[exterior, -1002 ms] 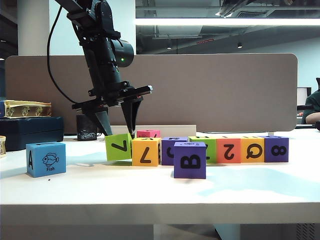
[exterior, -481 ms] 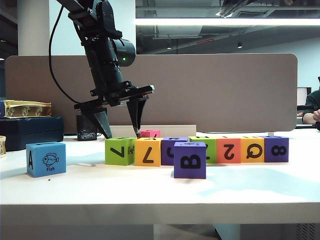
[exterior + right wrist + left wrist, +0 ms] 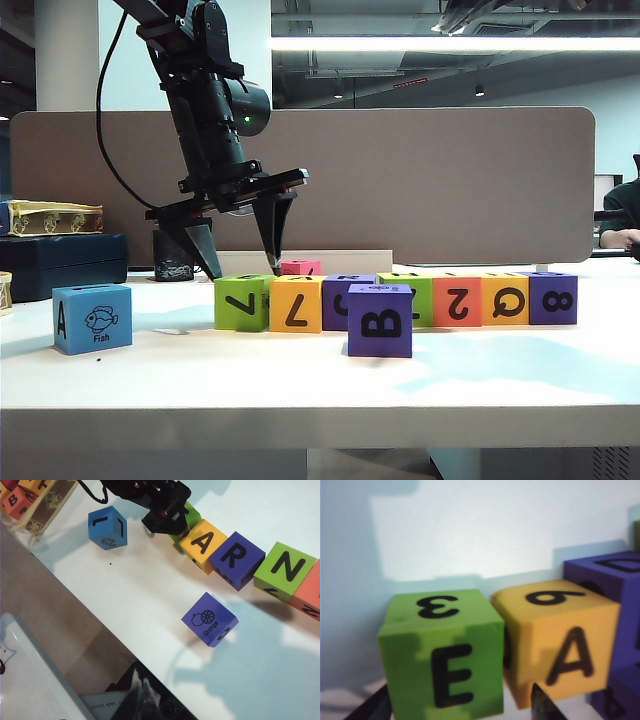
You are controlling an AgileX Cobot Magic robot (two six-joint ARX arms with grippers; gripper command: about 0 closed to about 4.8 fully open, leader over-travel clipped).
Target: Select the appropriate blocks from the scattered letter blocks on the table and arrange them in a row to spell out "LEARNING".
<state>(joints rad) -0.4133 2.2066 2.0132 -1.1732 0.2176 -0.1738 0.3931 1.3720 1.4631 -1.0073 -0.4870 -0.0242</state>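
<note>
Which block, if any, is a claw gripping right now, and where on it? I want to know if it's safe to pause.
None. The left claw stands open just above the green block, which sits on the table. The right claw is closed and empty.

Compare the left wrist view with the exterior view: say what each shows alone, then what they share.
Only the left wrist view shows the E on the green block and the A on the yellow-orange block. Only the exterior view shows the left gripper open above that green block, the blue fish block standing apart, and the row's far end. Both show the green and yellow-orange blocks side by side on the table.
</note>
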